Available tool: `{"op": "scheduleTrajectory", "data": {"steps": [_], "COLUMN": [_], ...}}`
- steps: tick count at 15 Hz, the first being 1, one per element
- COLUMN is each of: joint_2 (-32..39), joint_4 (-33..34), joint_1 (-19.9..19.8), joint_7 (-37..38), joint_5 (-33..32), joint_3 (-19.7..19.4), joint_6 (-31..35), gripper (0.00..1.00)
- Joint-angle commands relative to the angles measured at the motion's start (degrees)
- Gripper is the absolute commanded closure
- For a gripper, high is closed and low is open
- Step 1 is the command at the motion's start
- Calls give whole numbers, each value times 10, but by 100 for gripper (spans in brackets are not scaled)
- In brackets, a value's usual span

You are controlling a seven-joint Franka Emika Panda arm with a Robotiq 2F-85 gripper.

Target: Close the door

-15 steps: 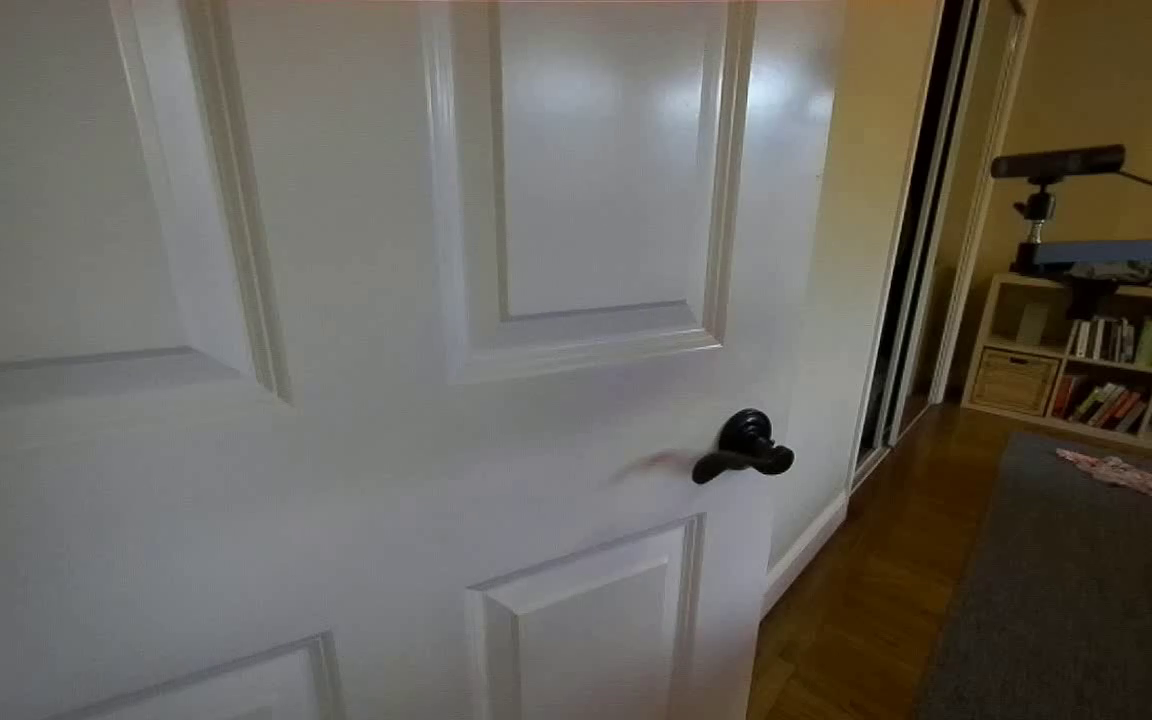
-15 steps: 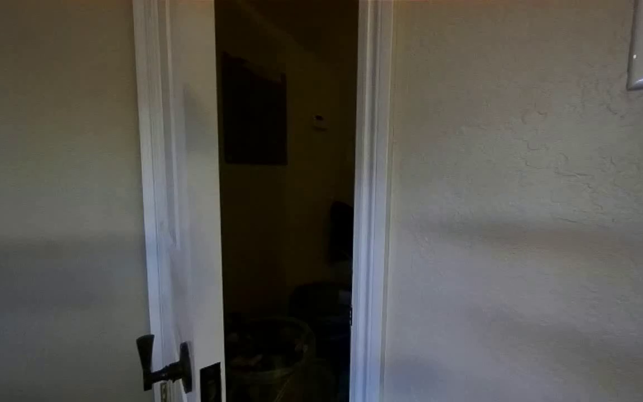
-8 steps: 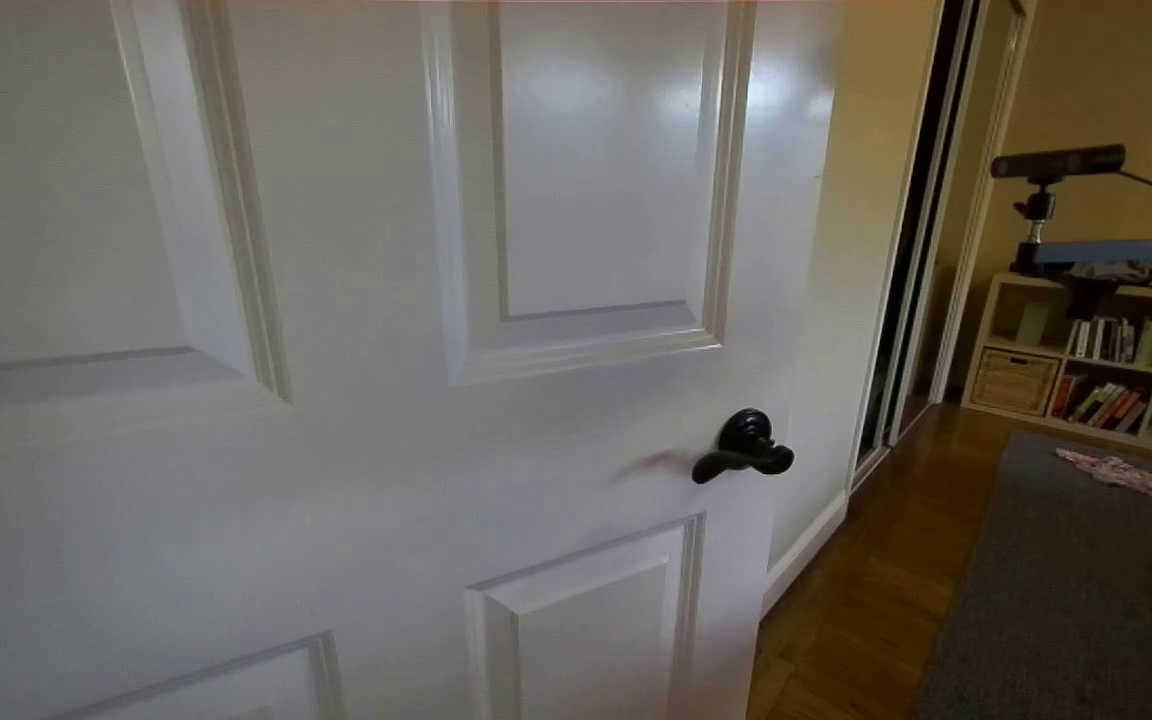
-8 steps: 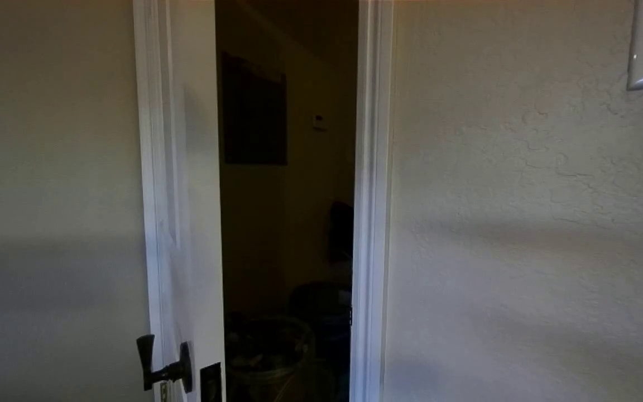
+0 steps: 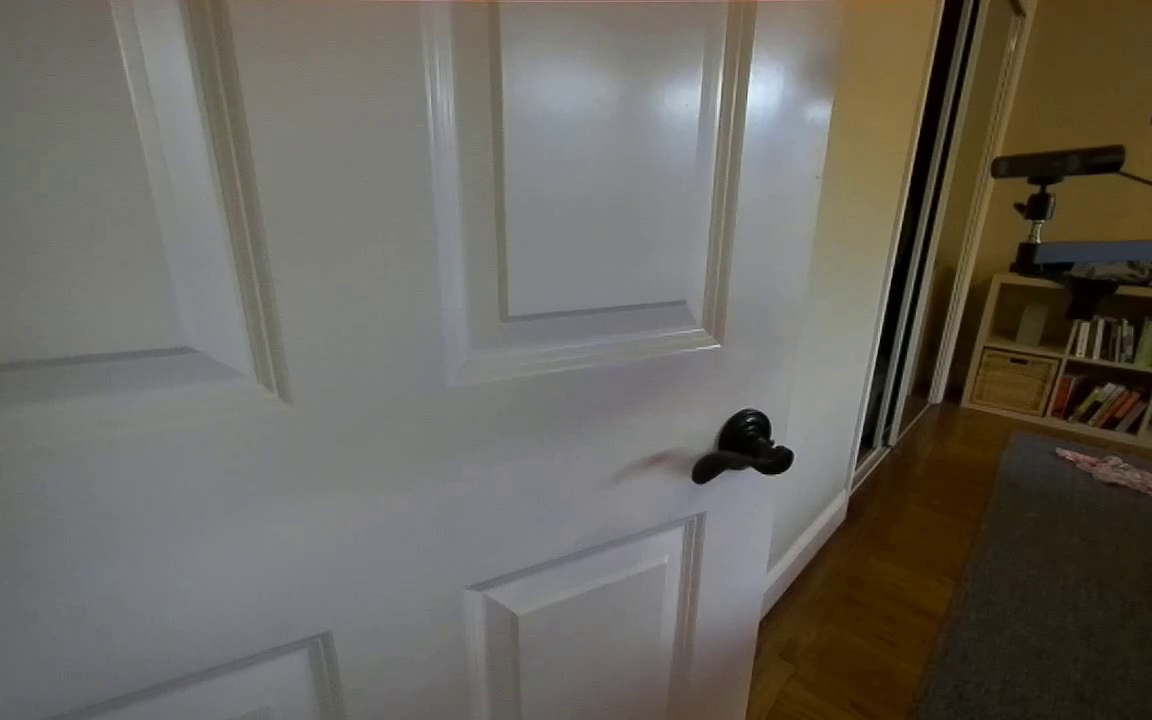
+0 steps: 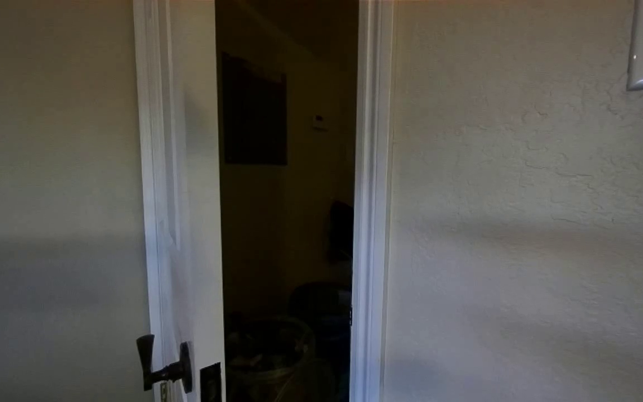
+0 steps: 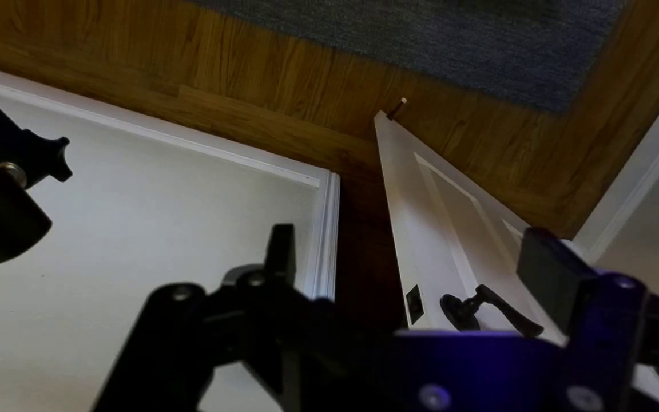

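Note:
The white panelled door (image 5: 366,470) stands ajar. It also shows in an exterior view (image 6: 203,195), nearly edge-on, with a dark gap between its edge and the door frame (image 6: 373,195). Its black lever handle (image 5: 746,450) is near the free edge and also shows at the bottom of an exterior view (image 6: 165,373). In the wrist view the door (image 7: 421,229) and handle (image 7: 503,308) lie beyond my gripper (image 7: 412,246). The gripper's fingers are wide apart with nothing held between them. A dark part at the top right corner of an exterior view may be the gripper.
The pale wall (image 7: 181,206) and door frame (image 7: 324,234) lie left of the gap. A black device on a mount (image 7: 3,212) is at left. Wooden floor (image 7: 284,74) and a dark rug (image 7: 478,46) lie below. A cube shelf (image 5: 1006,340) stands in the background.
The dark part at the top right corner of an exterior view has shifted slightly down and left. The door and its handle have not moved.

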Motion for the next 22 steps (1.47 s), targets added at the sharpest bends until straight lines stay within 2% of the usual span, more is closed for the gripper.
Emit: {"op": "scheduleTrajectory", "data": {"steps": [1, 6, 9, 10, 22], "joint_2": [22, 43, 47, 54, 55], "joint_4": [-16, -18, -17, -5, -5], "joint_1": [-7, -8, -9, -2, -2], "joint_7": [67, 174, 211, 186, 188], "joint_5": [-6, 7, 8, 5, 4], "joint_3": [38, 89, 102, 96, 98], "joint_6": [22, 23, 18, 9, 8], "gripper": [0, 0, 0, 0, 0]}}
